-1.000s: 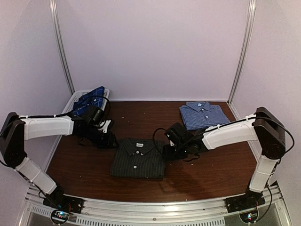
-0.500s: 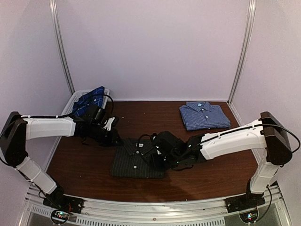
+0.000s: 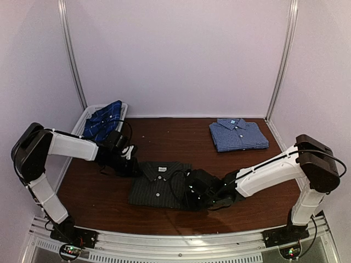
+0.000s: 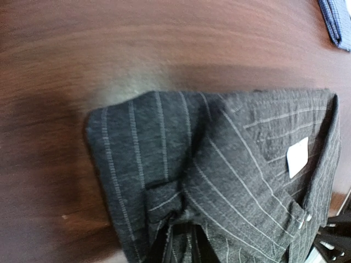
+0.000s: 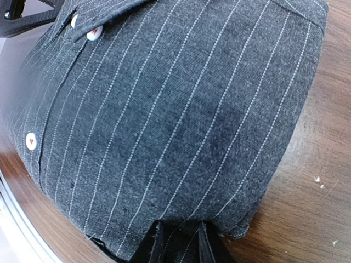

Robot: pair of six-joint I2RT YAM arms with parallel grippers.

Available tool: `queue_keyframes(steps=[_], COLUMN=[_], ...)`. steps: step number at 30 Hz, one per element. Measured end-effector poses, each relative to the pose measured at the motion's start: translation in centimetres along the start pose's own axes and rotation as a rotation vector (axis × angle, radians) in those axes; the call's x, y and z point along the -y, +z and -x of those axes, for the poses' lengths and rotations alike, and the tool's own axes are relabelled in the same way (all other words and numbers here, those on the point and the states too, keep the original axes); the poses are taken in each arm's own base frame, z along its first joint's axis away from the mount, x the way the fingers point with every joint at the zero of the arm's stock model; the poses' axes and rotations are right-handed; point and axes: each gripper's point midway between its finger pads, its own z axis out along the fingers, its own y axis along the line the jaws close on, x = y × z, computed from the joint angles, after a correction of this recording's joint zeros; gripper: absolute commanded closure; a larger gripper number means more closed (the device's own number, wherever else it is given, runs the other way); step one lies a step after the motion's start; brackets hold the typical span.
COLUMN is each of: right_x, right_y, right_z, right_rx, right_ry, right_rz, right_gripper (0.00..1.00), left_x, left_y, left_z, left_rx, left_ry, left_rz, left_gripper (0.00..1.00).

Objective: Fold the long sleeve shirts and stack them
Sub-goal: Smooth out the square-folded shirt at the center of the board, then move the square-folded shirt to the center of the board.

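The charcoal-black pinstripe shirt (image 3: 159,185) lies folded at the table's middle, collar toward the back. My left gripper (image 3: 135,165) is at its back left corner; in the left wrist view the gripper (image 4: 181,229) is shut on a bunched fold of the striped cloth (image 4: 230,164). My right gripper (image 3: 189,197) is at the front right corner, and in the right wrist view it (image 5: 179,224) is shut on the edge of the shirt (image 5: 164,109). A blue-and-white check shirt (image 3: 237,135) lies folded at the back right. A navy plaid shirt (image 3: 104,117) is heaped in the basket.
The white mesh basket (image 3: 81,119) stands at the back left against the wall. Pale walls with metal posts (image 3: 282,60) close off the back and sides. Brown tabletop (image 3: 164,139) lies between the two folded shirts.
Both grippers have moved in onto the pinstripe shirt and shut on it. The right arm moved a little toward the front; the left one shifted only slightly at the collar corner.
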Motion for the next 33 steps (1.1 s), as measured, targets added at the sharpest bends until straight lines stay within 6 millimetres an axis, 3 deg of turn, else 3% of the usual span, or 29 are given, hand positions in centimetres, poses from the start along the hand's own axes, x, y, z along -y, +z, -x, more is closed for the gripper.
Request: queue_keyframes(steps=[5, 9, 16, 24, 33], right_x=[0.0, 0.0, -0.4, 1.8, 5.0], right_y=[-0.9, -2.9, -6.0, -6.1, -6.2], right_z=[-0.2, 0.4, 3.5, 5.9, 8.8], right_rx=[0.009, 0.045, 0.148, 0.195, 0.231], right_ry=[0.012, 0.024, 0.057, 0.088, 0.093], right_rz=[0.011, 0.025, 0.052, 0.009, -0.045], right_gripper=[0.65, 0.52, 0.46, 0.44, 0.42], left_x=[-0.1, 0.5, -0.5, -1.9, -0.8], left_y=[-2.6, -5.1, -5.8, -4.5, -3.9], left_z=[1.5, 2.2, -3.3, -8.2, -9.0], left_rx=[0.079, 0.145, 0.084, -0.008, 0.005], left_ry=[0.001, 0.009, -0.022, -0.075, -0.107], left_rz=[0.038, 0.015, -0.045, -0.089, -0.187], left_gripper=[0.68, 0.58, 0.46, 0.47, 0.56])
